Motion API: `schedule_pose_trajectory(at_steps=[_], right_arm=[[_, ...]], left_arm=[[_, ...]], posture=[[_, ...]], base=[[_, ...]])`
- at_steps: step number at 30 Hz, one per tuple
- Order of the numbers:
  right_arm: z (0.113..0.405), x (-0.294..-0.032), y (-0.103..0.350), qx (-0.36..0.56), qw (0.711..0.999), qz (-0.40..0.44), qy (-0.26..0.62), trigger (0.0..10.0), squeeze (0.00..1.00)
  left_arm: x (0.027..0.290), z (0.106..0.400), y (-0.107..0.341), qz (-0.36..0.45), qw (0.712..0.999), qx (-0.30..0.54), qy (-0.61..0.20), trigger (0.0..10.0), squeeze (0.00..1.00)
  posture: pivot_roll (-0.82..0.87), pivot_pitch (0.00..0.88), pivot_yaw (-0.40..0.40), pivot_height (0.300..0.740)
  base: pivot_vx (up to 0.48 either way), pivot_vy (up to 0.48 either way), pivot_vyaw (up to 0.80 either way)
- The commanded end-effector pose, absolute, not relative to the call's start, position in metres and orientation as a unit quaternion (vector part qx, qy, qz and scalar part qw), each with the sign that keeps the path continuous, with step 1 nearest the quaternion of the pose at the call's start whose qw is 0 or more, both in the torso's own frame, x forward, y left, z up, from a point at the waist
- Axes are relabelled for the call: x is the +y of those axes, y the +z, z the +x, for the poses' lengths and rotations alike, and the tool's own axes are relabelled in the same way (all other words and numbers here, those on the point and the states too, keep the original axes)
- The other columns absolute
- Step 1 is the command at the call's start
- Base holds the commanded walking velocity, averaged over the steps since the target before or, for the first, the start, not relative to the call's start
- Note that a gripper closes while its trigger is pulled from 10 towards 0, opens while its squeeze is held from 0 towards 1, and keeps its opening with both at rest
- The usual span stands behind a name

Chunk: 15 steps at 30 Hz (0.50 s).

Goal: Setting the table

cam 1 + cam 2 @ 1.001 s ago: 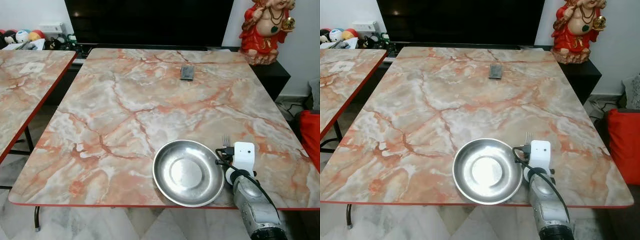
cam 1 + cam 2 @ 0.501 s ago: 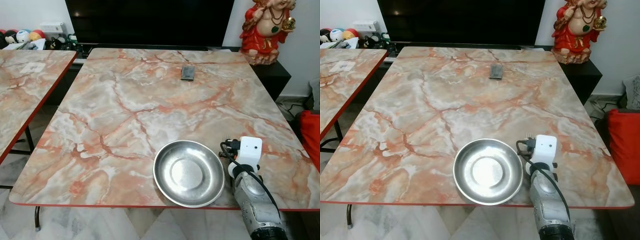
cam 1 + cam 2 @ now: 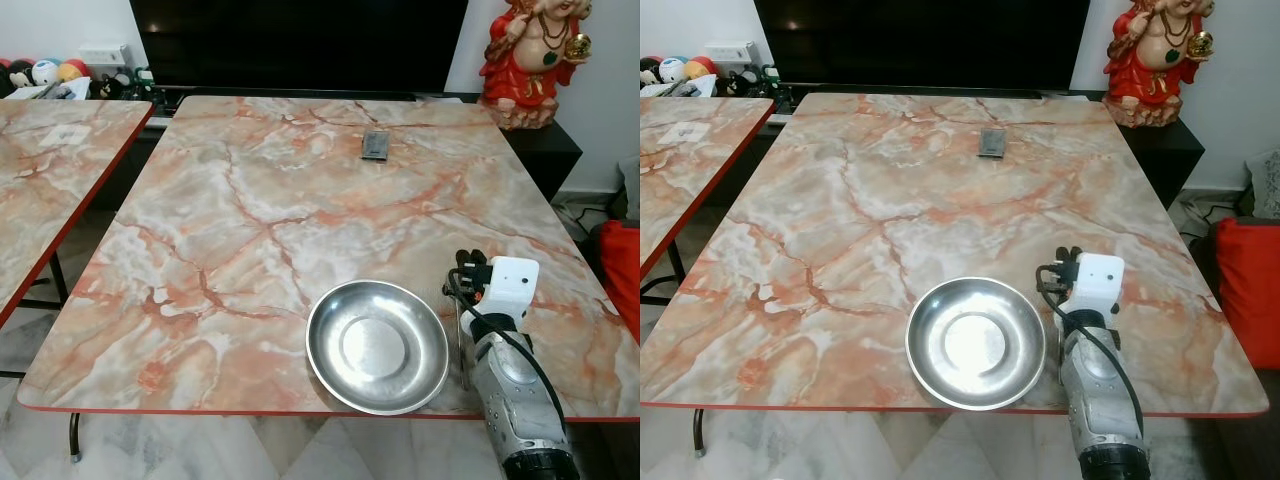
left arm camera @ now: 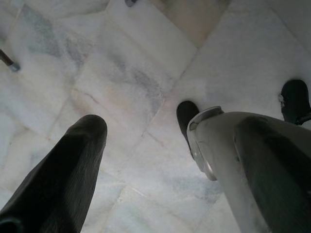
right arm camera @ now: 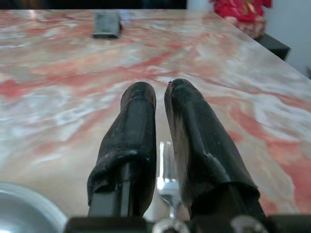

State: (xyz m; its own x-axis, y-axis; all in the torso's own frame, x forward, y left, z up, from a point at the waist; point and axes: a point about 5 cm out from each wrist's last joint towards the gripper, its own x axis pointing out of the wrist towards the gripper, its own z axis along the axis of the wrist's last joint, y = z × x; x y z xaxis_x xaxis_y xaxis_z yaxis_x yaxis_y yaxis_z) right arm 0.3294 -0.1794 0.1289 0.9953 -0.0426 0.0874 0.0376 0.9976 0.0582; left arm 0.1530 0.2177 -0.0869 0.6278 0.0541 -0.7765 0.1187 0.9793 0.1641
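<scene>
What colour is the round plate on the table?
Shiny silver, the plate shows best in the left eye view.

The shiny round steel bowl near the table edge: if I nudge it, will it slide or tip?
The shiny round steel bowl looks thin and light, so it likely slides on the glossy marble-patterned table. Its shallow, wide shape probably resists tipping. It sits near the front edge, so push inward.

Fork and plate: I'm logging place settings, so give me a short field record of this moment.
table: marble-patterned, red edge
plate: steel, empty, near the front edge
fork: flat on the table, close to the plate's right, tines pointing away
right gripper: low over the fork's tine end
left gripper: hangs idle over the floor
small dark object: at the table's far side
</scene>
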Motion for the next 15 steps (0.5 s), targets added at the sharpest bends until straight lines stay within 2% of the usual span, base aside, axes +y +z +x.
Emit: schedule_pose_trajectory(at_steps=[1,6,9,12,15], right_arm=[[0.329,-0.180,0.138,-0.068,0.997,0.023,-0.014,10.0,0.00],[0.334,-0.182,0.146,-0.085,0.995,0.039,-0.042,10.0,0.00],[0.334,-0.176,0.149,-0.100,0.994,0.034,-0.032,10.0,0.00],[0.332,-0.169,0.150,-0.108,0.994,0.016,-0.012,10.0,0.00],[0.331,-0.169,0.149,-0.107,0.994,0.029,-0.012,10.0,0.00]], left_arm=[[0.222,0.148,-0.088,0.102,0.892,0.440,-0.016,10.0,0.00],[0.225,0.149,-0.087,0.098,0.892,0.441,-0.007,10.0,0.00],[0.226,0.151,-0.087,0.099,0.892,0.441,-0.008,10.0,0.00],[0.227,0.152,-0.086,0.100,0.892,0.441,-0.009,10.0,0.00],[0.226,0.153,-0.086,0.101,0.892,0.441,-0.010,10.0,0.00]], posture=[[0.00,0.097,-0.009,0.740],[0.02,0.074,-0.004,0.740],[0.02,0.069,-0.003,0.740],[0.02,0.065,-0.003,0.740],[0.02,0.065,-0.003,0.740]], base=[[0.000,0.000,0.00],[0.000,0.061,0.00],[0.000,0.470,0.00],[0.000,0.467,0.80],[0.000,0.465,0.00]])
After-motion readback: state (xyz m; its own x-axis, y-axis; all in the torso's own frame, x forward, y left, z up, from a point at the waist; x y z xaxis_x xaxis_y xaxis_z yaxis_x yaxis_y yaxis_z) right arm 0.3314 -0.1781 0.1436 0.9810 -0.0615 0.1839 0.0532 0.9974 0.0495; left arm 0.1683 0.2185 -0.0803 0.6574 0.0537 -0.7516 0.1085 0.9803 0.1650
